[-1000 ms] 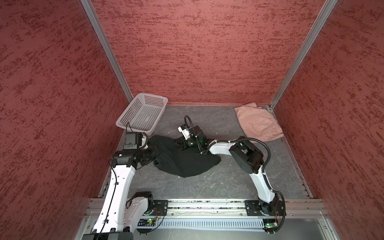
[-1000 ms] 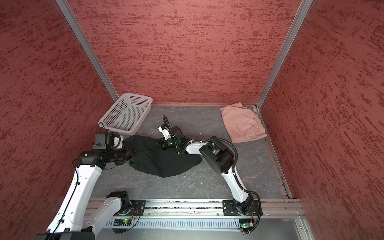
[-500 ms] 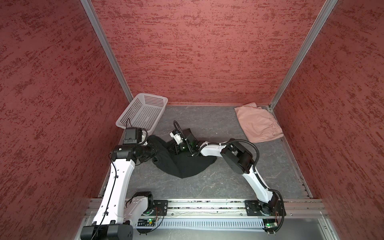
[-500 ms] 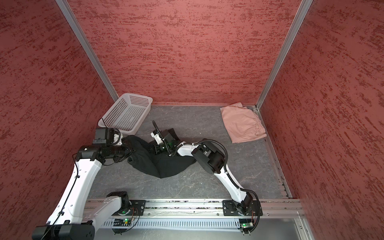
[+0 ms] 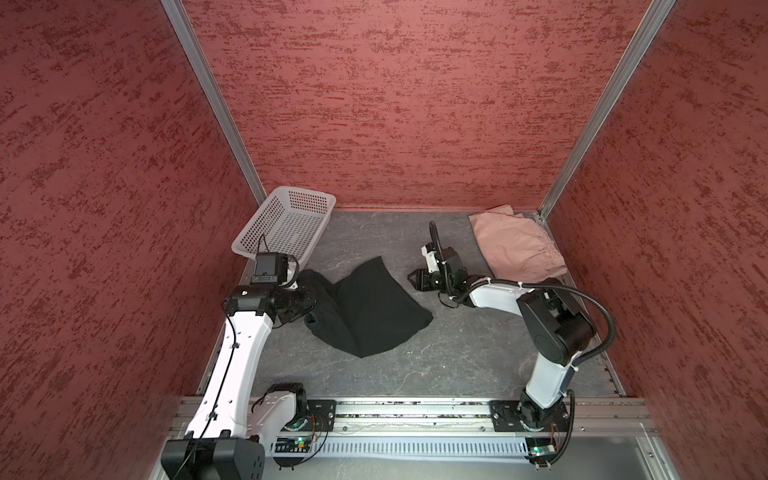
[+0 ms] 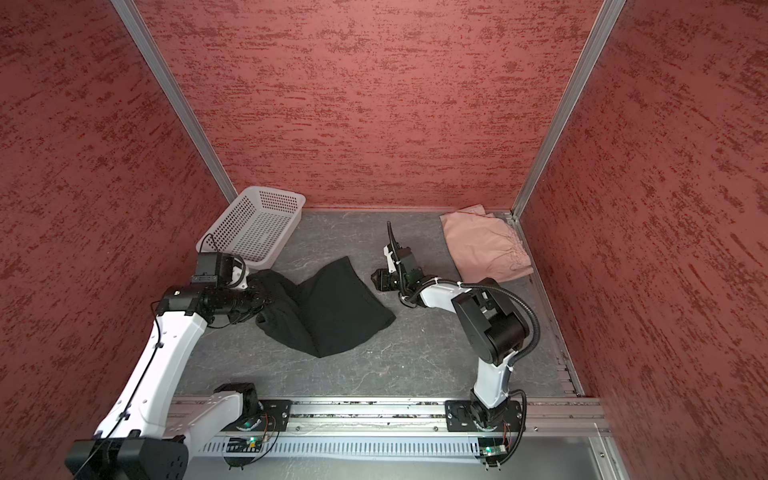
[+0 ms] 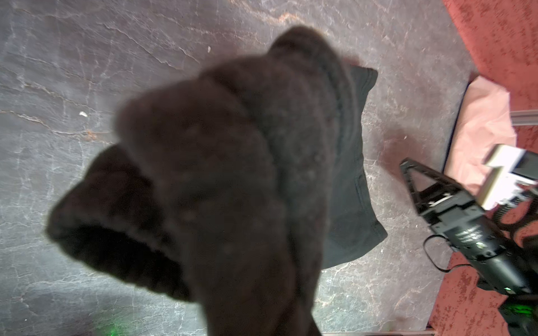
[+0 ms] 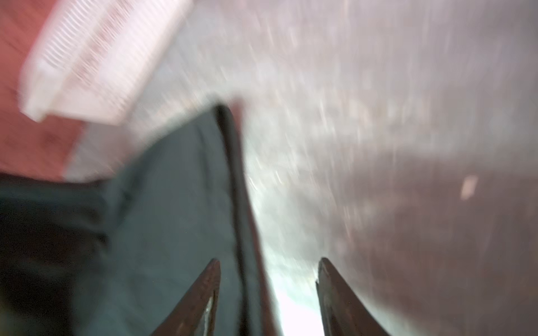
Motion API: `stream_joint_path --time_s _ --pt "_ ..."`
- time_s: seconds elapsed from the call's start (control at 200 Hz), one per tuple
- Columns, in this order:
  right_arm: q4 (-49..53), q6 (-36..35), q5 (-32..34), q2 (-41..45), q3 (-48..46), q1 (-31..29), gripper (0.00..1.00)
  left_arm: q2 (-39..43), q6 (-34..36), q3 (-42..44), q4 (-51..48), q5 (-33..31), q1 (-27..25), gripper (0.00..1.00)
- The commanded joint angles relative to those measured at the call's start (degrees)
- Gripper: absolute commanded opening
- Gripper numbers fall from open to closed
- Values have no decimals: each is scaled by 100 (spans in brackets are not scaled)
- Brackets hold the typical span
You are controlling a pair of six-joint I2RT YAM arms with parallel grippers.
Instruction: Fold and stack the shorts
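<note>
Folded pink shorts (image 5: 517, 249) lie right of centre in a top view — apparently done. The black shorts (image 5: 374, 307), mid-frame, look half-folded: left gripper (image 5: 311, 296) clamps their left edge, right gripper (image 5: 411, 278) gapes empty beside them — stacking remains.

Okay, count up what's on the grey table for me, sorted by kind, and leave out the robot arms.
Shorts: 2 (black shorts, pink shorts)
Basket: 1 (white basket)
Total: 3
</note>
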State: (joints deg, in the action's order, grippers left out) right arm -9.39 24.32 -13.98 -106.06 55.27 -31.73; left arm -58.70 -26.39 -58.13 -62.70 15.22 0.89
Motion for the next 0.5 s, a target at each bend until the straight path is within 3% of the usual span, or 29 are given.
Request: stream_joint_path --time_s 0.0,0.215,0.496 --pt "32 -61 -290 -265 -42 -44 54 -135 -187 -163 337 -80 -308 1" --pt "-67 -120 -385 -600 59 -62 45 -611 -709 -322 498 -435 -1212 1" --pt "-528 166 -616 -551 -103 -79 44 -1724 -1250 -581 1190 -469 -2018 1"
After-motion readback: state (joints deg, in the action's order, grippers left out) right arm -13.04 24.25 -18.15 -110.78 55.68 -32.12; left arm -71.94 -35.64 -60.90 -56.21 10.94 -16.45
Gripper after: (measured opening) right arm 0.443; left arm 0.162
